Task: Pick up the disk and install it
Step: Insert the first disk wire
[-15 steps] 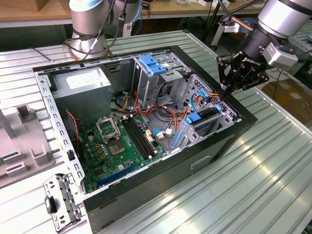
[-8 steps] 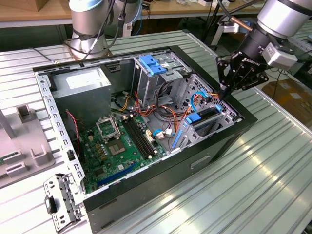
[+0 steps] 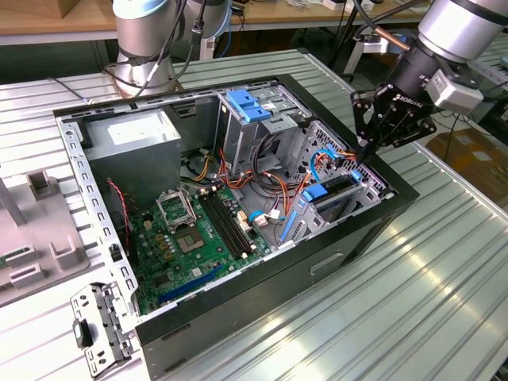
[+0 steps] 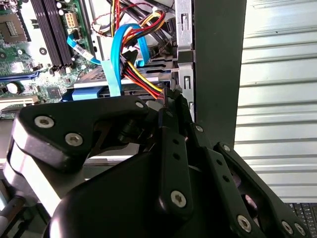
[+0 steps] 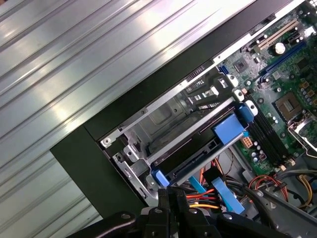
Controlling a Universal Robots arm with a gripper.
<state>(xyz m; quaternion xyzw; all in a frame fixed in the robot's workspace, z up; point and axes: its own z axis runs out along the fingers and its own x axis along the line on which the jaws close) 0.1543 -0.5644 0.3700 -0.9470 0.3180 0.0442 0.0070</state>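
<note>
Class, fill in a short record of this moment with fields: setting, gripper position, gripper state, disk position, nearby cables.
setting: open computer case lying on a ribbed metal table
gripper position: gripper at the drive cage, at the case wall on the exterior view's right
gripper state: fingers closed together at the cable plug
disk position: disk with blue side rails sits in the cage slot
nearby cables: blue ribbon cable and coloured power wires at the fingertips

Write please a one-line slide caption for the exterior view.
Gripper poised at the drive bay of the open computer case, beside the seated disk.
</note>
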